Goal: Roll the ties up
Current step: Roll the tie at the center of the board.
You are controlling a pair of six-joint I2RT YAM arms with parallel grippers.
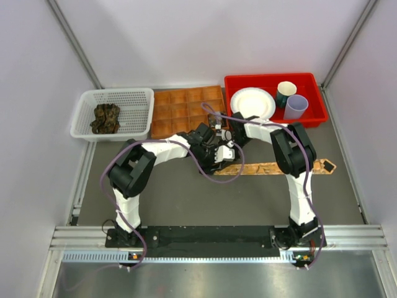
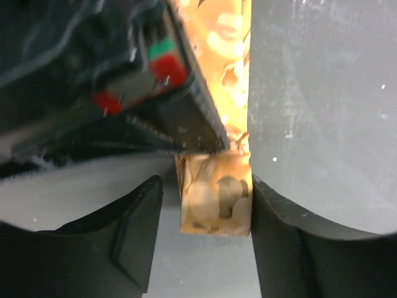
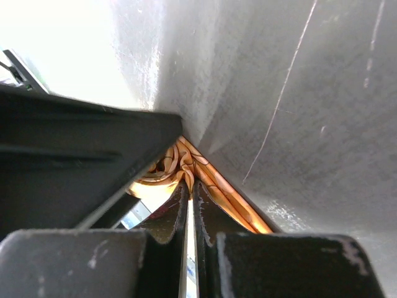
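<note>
While I am watching from the overhead view, both arms are reaching away from their bases at the near edge of the grey tabletop (image 1: 205,198) and meeting near its middle. The left arm (image 1: 133,174) is bending in from the left and the right arm (image 1: 291,152) from the right.

On the left wrist view, the left pincer (image 2: 206,186) is standing released, its jaws set apart astride the folded end of the tan-orange tie (image 2: 214,205). The right-hand finger (image 2: 279,236) is touching the edge of the fabric, while the other finger (image 2: 136,236) is sitting apart from it, with bare tabletop showing between. Just beyond that end, the black body of the other arm's pincer is pressing across the tie.

On the right wrist view, the right pincer (image 3: 189,189) is clenching, its jaws nearly meeting, with curled folds of the tie lying right at its tips. I cannot tell whether any fabric is being nipped between them.

From above, the rest of the tan-orange tie (image 1: 273,167) is lying flat on the tabletop, running rightward from the pincers and passing under the right arm.

Farther back, a white basket (image 1: 139,102) is holding the dark ties (image 1: 105,118) in a bundle. Beside it a brown compartment tray (image 1: 180,105) is sitting. At the back right a red bin (image 1: 273,79) is carrying a paper plate (image 1: 252,102), a green cup (image 1: 285,94) and a lavender cup (image 1: 296,107).
</note>
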